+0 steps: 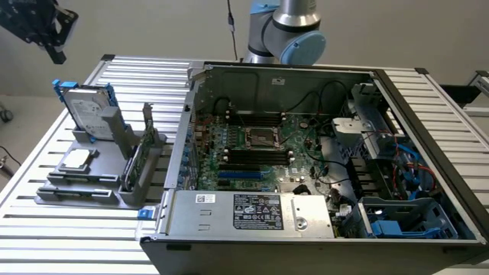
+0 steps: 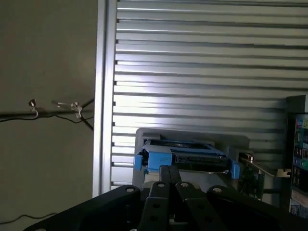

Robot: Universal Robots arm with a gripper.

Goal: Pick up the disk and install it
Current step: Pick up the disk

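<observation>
Pressing together on nothing, the jaws of the gripper (image 2: pixel 171 175) hang well above the disk (image 1: pixel 88 112), which stands upright in a grey holder (image 1: pixel 131 193) on the slatted table (image 1: pixel 61 240), at the exterior view's left of the open computer case (image 1: pixel 306 80)

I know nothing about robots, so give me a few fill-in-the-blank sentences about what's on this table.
1. The disk stands on edge in the grey holder, edged by a ____ frame.
2. The gripper is ____ and holds nothing.
3. The computer case has its side ____, showing the motherboard.
Missing words: blue; shut; open.
</observation>
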